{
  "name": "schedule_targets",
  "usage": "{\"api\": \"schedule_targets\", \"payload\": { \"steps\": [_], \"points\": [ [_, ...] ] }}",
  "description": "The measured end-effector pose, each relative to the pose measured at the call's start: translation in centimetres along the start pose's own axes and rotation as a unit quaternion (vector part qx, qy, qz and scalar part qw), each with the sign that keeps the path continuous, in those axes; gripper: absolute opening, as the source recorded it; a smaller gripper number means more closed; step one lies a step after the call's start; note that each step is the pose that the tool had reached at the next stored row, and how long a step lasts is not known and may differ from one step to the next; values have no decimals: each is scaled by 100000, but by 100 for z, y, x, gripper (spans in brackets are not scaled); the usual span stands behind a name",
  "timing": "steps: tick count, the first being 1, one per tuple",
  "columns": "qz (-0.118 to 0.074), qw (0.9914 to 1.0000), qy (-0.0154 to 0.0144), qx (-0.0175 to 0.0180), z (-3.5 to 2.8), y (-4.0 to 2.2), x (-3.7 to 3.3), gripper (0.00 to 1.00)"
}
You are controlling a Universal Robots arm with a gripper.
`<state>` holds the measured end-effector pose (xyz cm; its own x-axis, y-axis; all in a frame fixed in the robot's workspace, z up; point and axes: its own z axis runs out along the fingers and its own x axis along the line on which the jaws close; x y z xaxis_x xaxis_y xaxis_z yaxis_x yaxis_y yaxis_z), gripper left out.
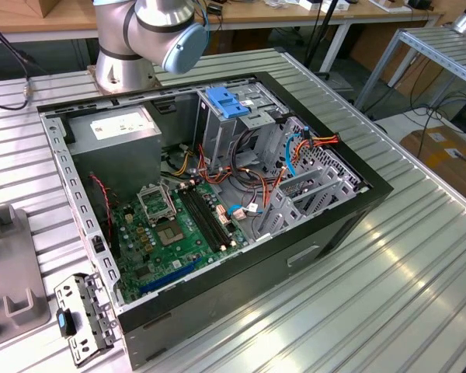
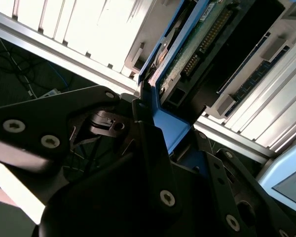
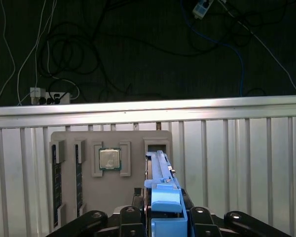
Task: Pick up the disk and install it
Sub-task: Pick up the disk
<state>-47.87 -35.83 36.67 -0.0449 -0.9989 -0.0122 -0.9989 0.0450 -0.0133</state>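
The gripper (image 3: 166, 219) is closed on the disk (image 3: 160, 170). Its black fingers (image 3: 200, 214) sit tight against the blue side rails, with the drive standing on edge between them. Just beyond lies a grey tray (image 3: 138, 140) holding a processor (image 3: 110, 159) and memory sticks (image 3: 55, 177). Farther off, past the slatted table's edge (image 3: 237, 111), cables (image 3: 84, 54) trail over dark floor. The exterior view shows the open computer case (image 1: 334, 225) mid-table.

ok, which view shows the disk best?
Second wrist view: the disk is close up, with its blue rail and green circuit board visible. In the first wrist view the disk appears edge-on, mostly blue rail.
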Motion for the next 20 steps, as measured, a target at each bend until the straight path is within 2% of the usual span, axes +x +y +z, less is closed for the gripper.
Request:
{"api": "schedule_targets", "payload": {
  "steps": [20],
  "points": [
    [2, 100000, 9, -6, -59, -2, -1, 37]
  ]
}}
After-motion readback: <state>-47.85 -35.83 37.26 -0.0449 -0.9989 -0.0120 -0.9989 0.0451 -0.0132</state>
